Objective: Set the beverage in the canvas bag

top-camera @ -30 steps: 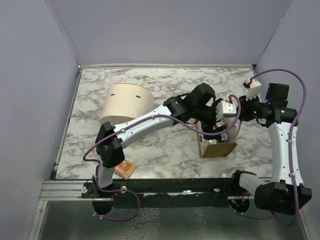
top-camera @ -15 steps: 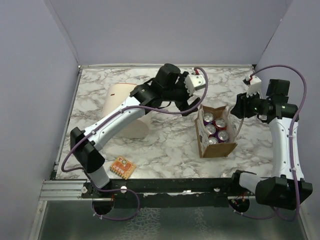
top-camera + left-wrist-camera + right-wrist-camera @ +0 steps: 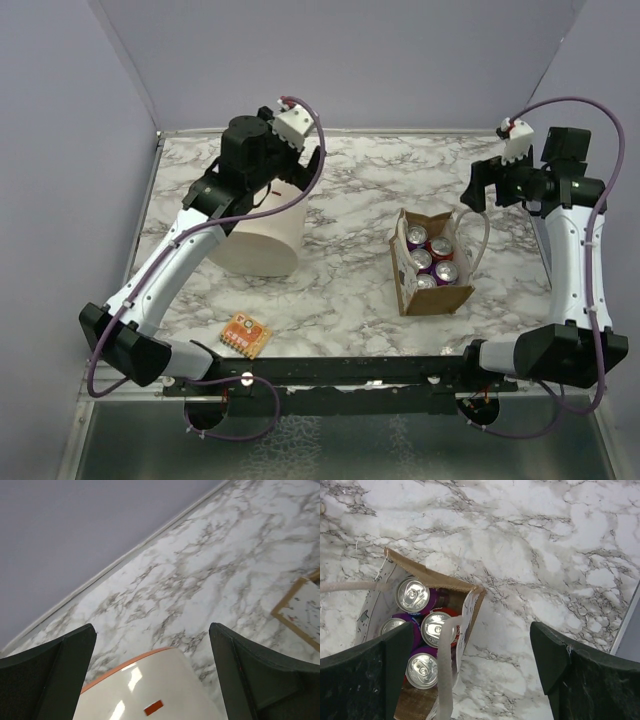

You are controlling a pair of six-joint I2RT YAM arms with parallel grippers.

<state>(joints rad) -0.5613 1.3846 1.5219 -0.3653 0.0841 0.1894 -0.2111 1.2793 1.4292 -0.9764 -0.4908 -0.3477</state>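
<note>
- Orange packet [image 3: 246, 336] lies on the marble tabletop [image 3: 340, 290], near edge
- Canvas bag [image 3: 435, 297] stands upright, five beverage cans [image 3: 446, 271] inside
- Right pincer [image 3: 471, 630] wide, empty, beyond the bag
- Left pincer [image 3: 151, 635] wide, empty, above cream tub [image 3: 262, 235]

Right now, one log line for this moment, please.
left gripper: open, over tub | right gripper: open, by canvas bag | cans: upright in canvas bag
</note>
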